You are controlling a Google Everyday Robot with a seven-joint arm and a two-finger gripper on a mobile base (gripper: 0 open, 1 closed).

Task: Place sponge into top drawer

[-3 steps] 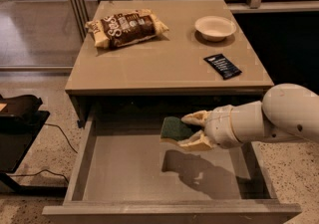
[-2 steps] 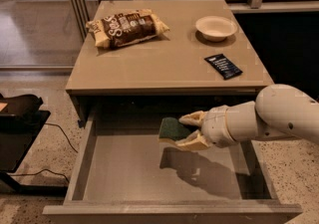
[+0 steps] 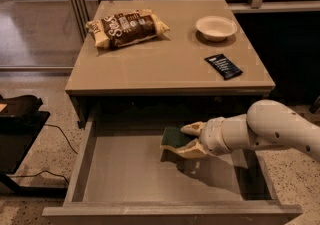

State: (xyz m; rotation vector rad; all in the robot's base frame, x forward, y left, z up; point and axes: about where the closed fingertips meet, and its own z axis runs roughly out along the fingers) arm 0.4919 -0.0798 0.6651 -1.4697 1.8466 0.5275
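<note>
- Tool point(image 3: 186, 140): it reached in from the right above the open top drawer point(image 3: 80, 169). Its two pale fingers point(image 3: 192, 129) were closed on the sponge point(image 3: 172, 136), one above and one below.
- Sponge: its dark green face was turned up. It hung over the rear middle of the drawer, just in front of the counter point(image 3: 165, 66) edge and well apart from both side walls.
- Step in hand, as judged: lowering and release. You would have done well to bring the sponge down level until it was close to the flat bottom. Only then should you have parted the fingers, so that it settled flat and did not tumble.
- Withdrawal, as judged: the counter's front edge sat just behind and above the tool. You should have planned to back out towards the drawer's front, watching the right wall beside the arm point(image 3: 270, 129).
- Bystanders: a snack bag point(image 3: 127, 28), a white bowl point(image 3: 216, 27) and a dark blue packet point(image 3: 223, 66) lay on the counter, well apart from the work. None needed touching.
- Hard to make out: the lower finger covered most of the sponge's underside. You could not tell whether the sponge touched the drawer bottom, though the shadow beneath it suggested a gap.
- Hidden or cut off: the drawer's back lay in deep shade under the counter. The arm hid part of the right wall and ran out of view at the right edge.
</note>
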